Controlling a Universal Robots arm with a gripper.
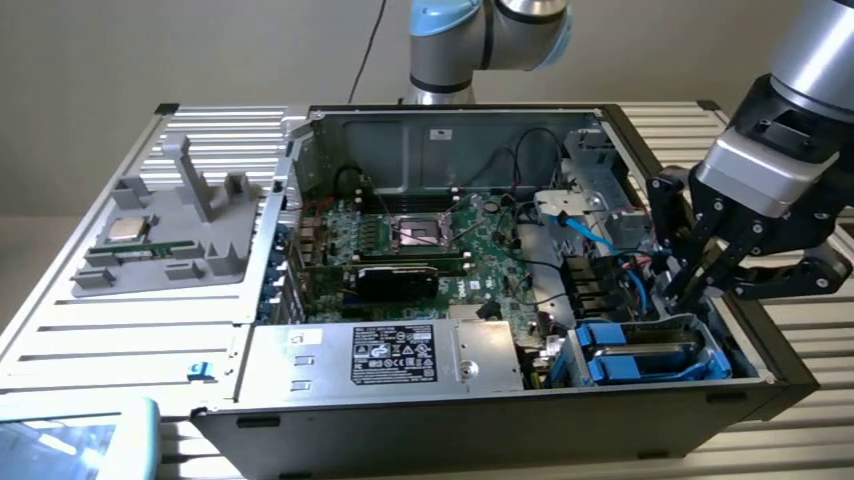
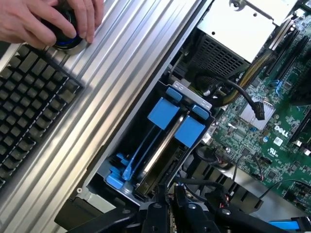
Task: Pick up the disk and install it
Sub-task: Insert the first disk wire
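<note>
Down in the corner cage (image 2: 192, 95) of the open computer (image 1: 467, 425), the disk (image 2: 164, 149) sits on edge in its blue frame (image 2: 130, 167). Our tool (image 1: 683, 290) is clenched and most likely grips something we cannot see. Its tips are right at the disk's near end, though we cannot tell whether they touch it. We judge that seating is the step in hand: press straight into the cage, keep the frame square, and avoid the black cables (image 2: 243, 94) nearby. We count one disk, two blue handles (image 2: 165, 112), one keyboard (image 2: 34, 97), and one hand (image 2: 43, 19) over a knob (image 2: 70, 42) on the tabletop (image 2: 136, 58).
</note>
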